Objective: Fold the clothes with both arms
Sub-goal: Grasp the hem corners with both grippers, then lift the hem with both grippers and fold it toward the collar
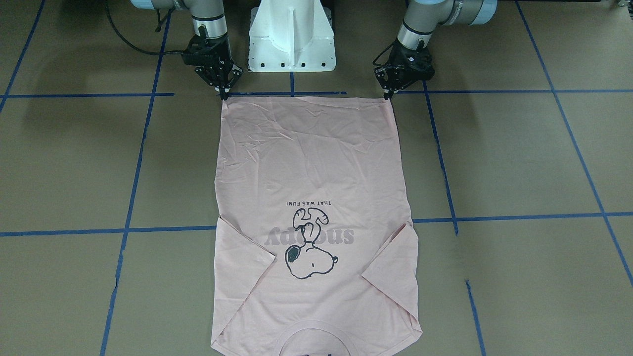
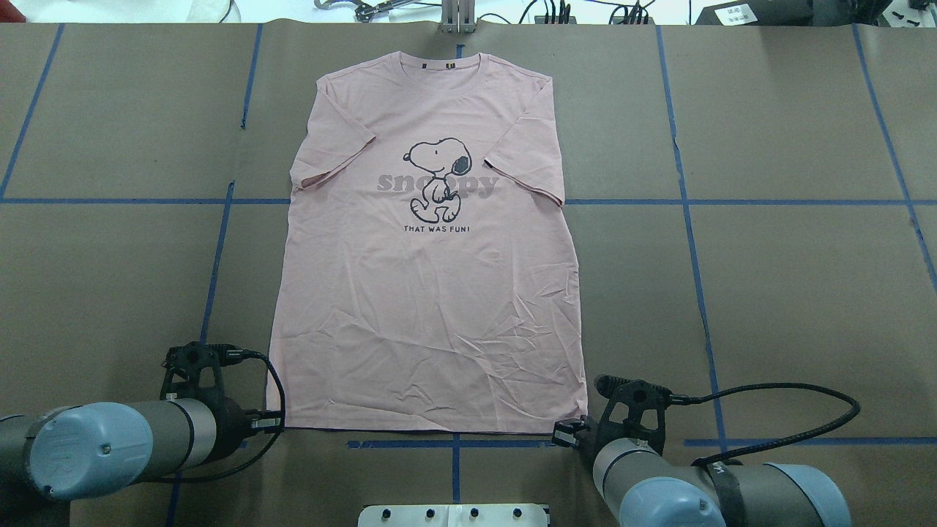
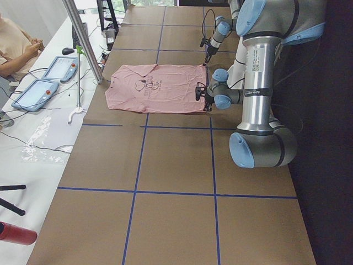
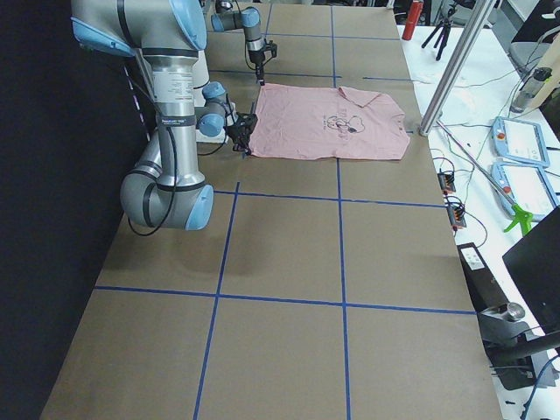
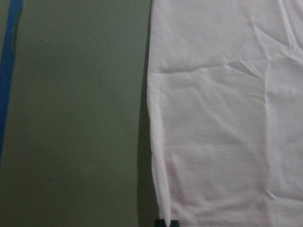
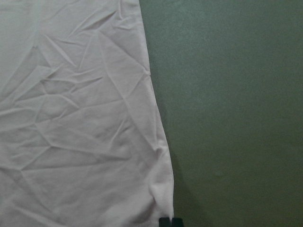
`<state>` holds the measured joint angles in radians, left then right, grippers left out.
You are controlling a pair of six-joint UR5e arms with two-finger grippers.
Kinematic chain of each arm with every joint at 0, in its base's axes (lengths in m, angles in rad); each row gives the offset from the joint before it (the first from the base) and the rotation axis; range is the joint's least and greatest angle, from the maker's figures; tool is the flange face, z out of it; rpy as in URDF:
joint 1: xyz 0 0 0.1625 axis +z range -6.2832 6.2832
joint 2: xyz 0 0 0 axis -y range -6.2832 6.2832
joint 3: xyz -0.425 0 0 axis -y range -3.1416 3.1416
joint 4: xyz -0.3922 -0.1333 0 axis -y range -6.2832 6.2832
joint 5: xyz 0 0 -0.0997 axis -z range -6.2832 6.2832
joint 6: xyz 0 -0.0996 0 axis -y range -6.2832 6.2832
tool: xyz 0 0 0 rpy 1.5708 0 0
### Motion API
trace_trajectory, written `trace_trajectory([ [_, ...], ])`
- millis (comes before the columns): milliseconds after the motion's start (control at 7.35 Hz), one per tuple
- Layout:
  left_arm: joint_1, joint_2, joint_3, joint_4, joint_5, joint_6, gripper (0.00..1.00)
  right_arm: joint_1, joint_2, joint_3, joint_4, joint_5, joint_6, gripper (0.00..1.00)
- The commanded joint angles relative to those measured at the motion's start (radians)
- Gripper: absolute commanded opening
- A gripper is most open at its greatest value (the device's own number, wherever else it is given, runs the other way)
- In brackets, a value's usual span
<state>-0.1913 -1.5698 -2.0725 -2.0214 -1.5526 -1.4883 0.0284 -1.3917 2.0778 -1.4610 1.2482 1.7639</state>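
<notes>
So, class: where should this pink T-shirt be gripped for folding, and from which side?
Pinch the two hem corners, coming from the robot's side: the T-shirt lies flat with its hem edge nearest the base. Left hand and right hand sit at those corners.

A robotics lab: robot arms [image 3: 258, 83] stand at a brown table [image 3: 176, 160] gridded with blue tape [image 3: 165, 192]; teach pendants [image 3: 34, 94] lie on a white side bench [image 3: 49, 132].
</notes>
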Motion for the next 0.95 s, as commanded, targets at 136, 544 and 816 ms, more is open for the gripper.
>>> trace_trajectory([
  [136, -0.008, 0.004, -0.256, 0.222, -0.067, 0.01, 0.0, 0.01, -0.032, 0.28, -0.17, 0.023, -0.003, 0.0],
  [544, -0.046, -0.14, -0.673, 0.713, -0.234, 0.01, 0.0, 0.011, 0.0, 0.647, -0.511, 0.153, -0.003, 0.0],
  [816, -0.056, -0.168, -0.643, 0.722, -0.245, 0.014, 0.0, 0.048, 0.037, 0.642, -0.559, 0.192, -0.007, 0.0],
])
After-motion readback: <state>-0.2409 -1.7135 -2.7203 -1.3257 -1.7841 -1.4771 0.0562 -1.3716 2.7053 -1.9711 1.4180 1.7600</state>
